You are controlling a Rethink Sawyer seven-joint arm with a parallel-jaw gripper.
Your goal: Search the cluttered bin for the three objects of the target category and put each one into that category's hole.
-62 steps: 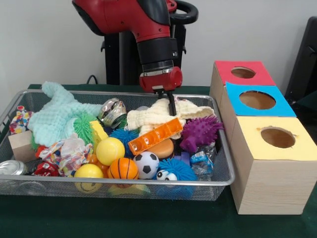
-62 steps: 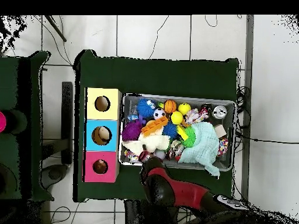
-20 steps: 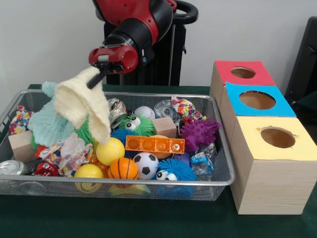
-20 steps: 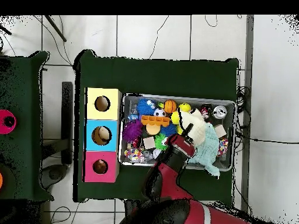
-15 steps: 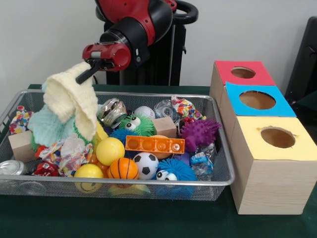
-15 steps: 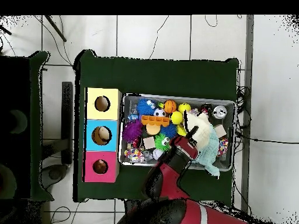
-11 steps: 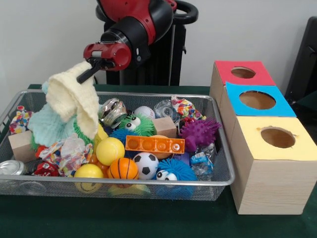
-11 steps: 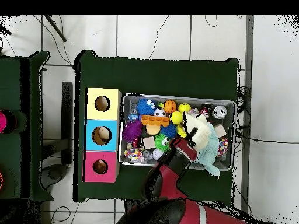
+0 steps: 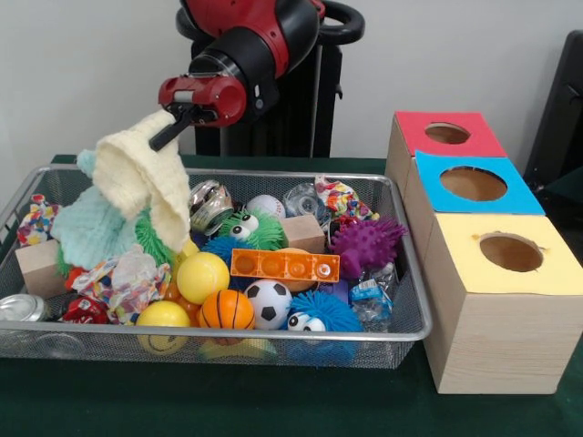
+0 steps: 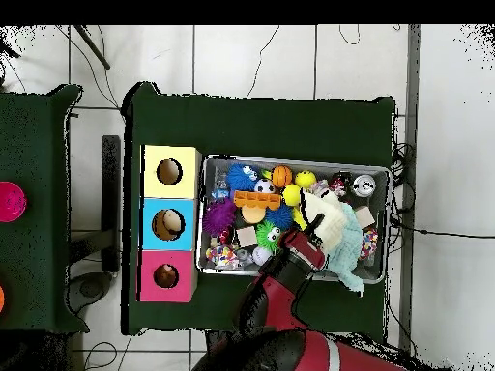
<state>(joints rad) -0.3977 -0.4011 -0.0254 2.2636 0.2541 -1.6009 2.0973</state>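
The silver wire mesh bin (image 9: 412,330) stands on the green table, full of toys; it also shows in the overhead view (image 10: 383,172). My gripper (image 9: 166,135) is shut on a pale yellow knitted cloth (image 9: 146,187) and holds it above the bin's left part, its lower edge hanging down to the clutter. In the overhead view the cloth (image 10: 326,220) hangs over the bin's right half. Three wooden boxes stand beside the bin, with a red top (image 9: 446,134), a blue top (image 9: 473,183) and a yellow top (image 9: 510,253), each with a round hole.
In the bin lie a mint knitted cloth (image 9: 86,232), yellow balls (image 9: 202,277), a basketball (image 9: 226,310), a soccer ball (image 9: 267,302), an orange brick (image 9: 284,265), a purple spiky ball (image 9: 366,245), wooden blocks (image 9: 303,233), cans and crumpled wrappers.
My gripper swung left with the yellow cloth, then came back a little to the right. The cloth stays in its grip.
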